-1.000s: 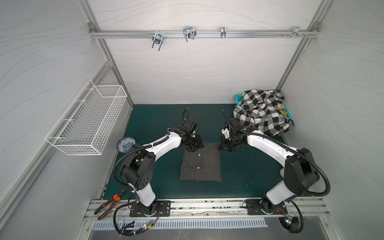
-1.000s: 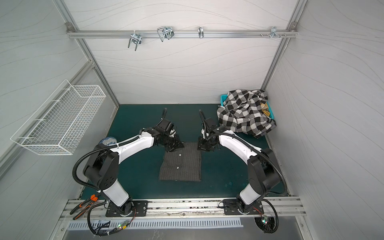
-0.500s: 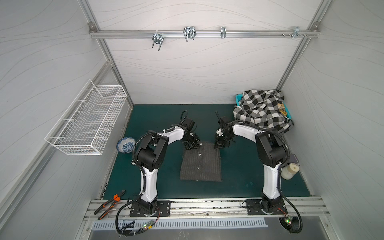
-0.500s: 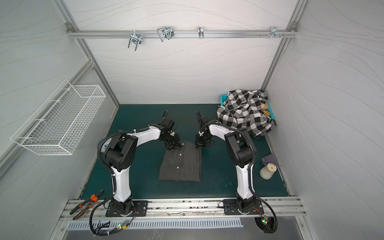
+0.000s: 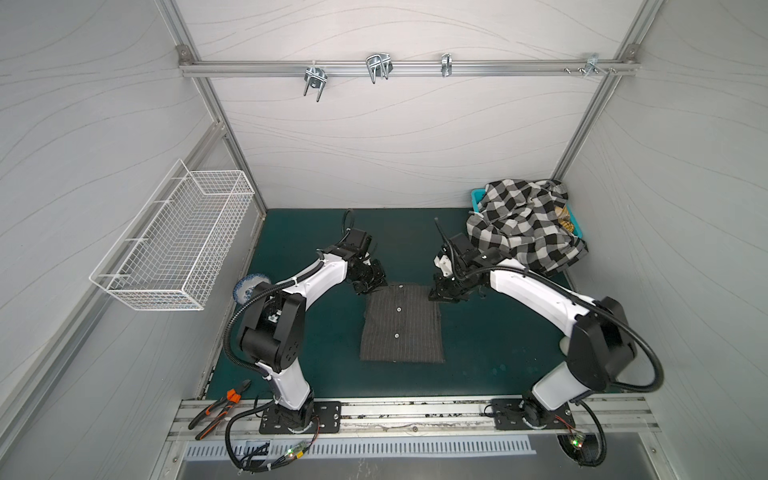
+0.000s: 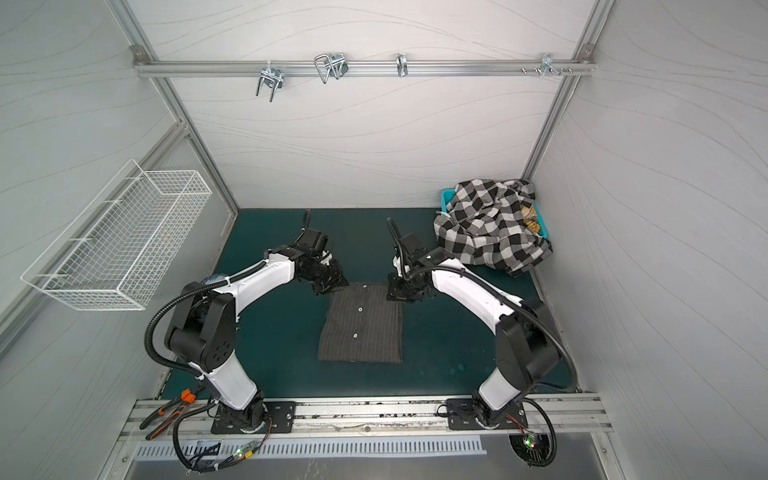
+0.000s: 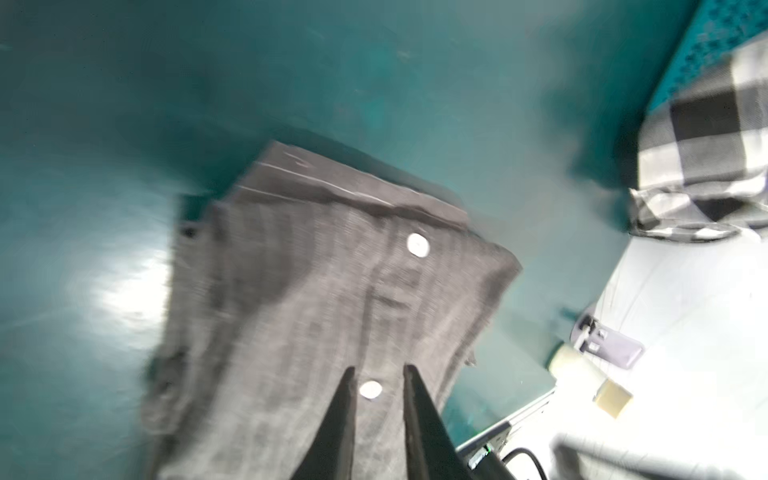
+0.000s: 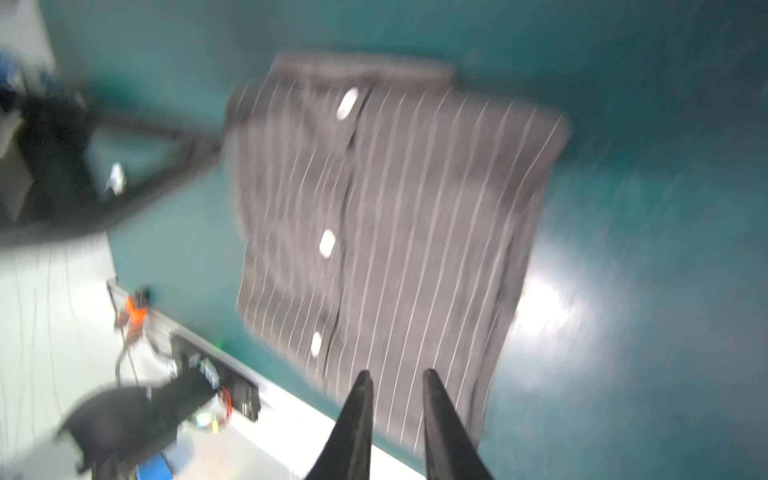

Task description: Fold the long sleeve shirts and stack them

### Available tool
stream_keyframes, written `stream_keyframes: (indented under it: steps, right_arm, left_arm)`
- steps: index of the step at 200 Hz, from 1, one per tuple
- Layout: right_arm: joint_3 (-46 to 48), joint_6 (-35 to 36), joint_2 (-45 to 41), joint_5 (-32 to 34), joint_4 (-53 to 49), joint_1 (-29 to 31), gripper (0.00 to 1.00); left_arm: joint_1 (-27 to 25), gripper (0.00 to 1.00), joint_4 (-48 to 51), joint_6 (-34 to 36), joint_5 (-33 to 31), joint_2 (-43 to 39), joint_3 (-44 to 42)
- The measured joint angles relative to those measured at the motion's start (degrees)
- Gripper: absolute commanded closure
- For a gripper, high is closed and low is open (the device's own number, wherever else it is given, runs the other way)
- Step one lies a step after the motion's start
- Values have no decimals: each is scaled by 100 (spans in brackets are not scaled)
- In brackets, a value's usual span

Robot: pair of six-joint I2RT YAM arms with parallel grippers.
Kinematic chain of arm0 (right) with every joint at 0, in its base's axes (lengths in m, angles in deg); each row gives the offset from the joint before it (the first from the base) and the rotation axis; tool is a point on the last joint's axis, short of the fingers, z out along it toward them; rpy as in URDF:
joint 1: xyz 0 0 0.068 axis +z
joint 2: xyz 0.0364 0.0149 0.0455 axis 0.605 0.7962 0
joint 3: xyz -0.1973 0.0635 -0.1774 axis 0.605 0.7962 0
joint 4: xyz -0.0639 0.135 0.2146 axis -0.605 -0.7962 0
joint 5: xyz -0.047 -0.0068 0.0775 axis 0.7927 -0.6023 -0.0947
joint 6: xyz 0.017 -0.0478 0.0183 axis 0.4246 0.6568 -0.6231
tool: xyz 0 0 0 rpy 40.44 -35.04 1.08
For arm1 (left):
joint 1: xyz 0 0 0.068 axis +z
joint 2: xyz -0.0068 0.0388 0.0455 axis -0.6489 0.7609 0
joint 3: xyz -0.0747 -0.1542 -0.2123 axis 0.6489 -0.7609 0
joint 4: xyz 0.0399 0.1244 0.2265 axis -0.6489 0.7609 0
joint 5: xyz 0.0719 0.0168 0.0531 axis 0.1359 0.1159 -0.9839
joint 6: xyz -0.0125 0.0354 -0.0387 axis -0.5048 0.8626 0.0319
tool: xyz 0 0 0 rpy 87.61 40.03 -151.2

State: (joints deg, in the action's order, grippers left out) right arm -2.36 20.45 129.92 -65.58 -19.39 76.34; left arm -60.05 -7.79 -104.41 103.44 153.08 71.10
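I judge pinstriped shirt [image 5: 401, 322] folded, lying beside my left end effector [image 5: 368, 286] and right end effector [image 5: 441, 294], both narrow, empty; next, grab checked shirt [image 5: 523, 226] beyond the right end effector

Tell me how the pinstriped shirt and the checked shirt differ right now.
The pinstriped shirt is folded into a flat rectangle; the checked shirt is a crumpled heap. The pinstriped shirt lies on the green mat; the checked shirt drapes over the teal basket in the right corner. The pinstriped shirt is charcoal with thin pale lines; the checked shirt has large black-and-white squares. Both are cloth.
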Motion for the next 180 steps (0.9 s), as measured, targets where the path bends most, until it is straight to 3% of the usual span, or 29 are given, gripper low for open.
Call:
stream_keyframes:
  steps: [34, 80, 114, 139, 180]
  right_arm:
    - [905, -450, -225, 87, 140, 592, 78]
    - [1777, -852, 11, 11, 651, 850, 82]
    - [1843, -894, 365, -22, 885, 872, 82]
    - [1681, -866, 341, 72, 754, 872, 82]
    - [1193, -754, -157, 374, 308, 876, 78]
  left_arm:
    - [118, 85, -26, 35, -13, 479, -363]
    - [125, 85, -278, 26, 144, 597, -483]
    - [138, 70, -273, 57, 186, 518, -481]
    - [138, 62, 35, 153, -31, -44, -481]
    - [190, 50, 584, 284, -586, -1834, -568]
